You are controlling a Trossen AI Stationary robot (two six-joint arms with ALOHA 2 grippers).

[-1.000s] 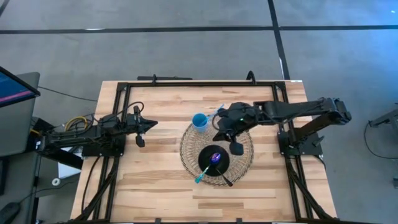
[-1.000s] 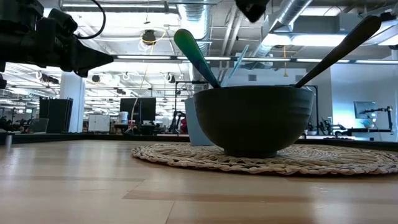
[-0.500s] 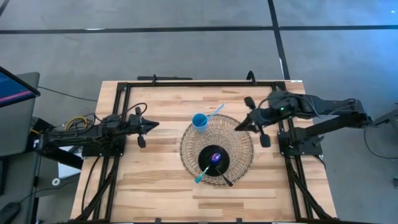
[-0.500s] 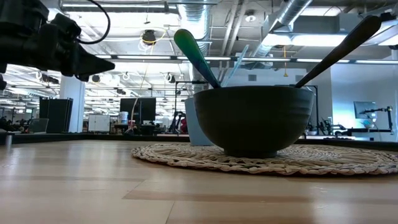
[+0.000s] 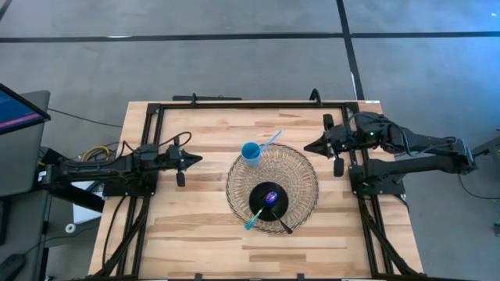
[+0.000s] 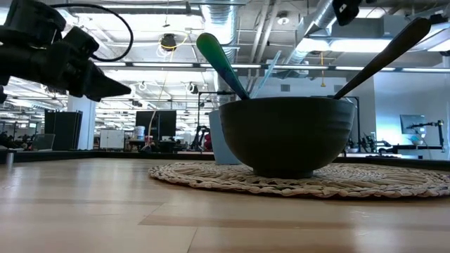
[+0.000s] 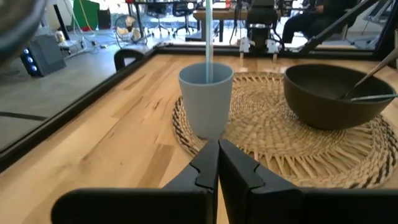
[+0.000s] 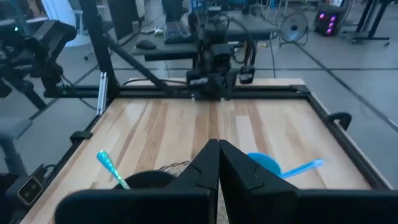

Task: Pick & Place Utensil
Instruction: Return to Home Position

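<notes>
A dark bowl point(image 5: 268, 200) stands on a round woven mat point(image 5: 301, 173) at the table's middle. A teal utensil point(image 5: 253, 219) and a black utensil point(image 5: 283, 225) lean on the bowl's rim, their heads inside. A blue cup point(image 5: 251, 152) stands at the mat's far left edge with a light blue utensil point(image 5: 271, 140) sticking out of it. My left gripper point(image 5: 198, 159) is shut and empty, left of the cup, pointing at it point(image 7: 206, 99). My right gripper point(image 5: 307, 146) is shut and empty, at the mat's far right edge.
A black metal frame point(image 5: 234, 104) runs along the table's far, left and right sides. Bare wood lies between my left gripper and the mat point(image 5: 207, 187) and along the near edge. The low view shows the bowl point(image 6: 287, 133) and both slanted handles.
My right gripper has drawn back from above the mat, near the bowl, toward the table's far right, and now stands at the mat's edge. My left gripper has dipped a little. The bowl, cup and utensils have stayed in place.
</notes>
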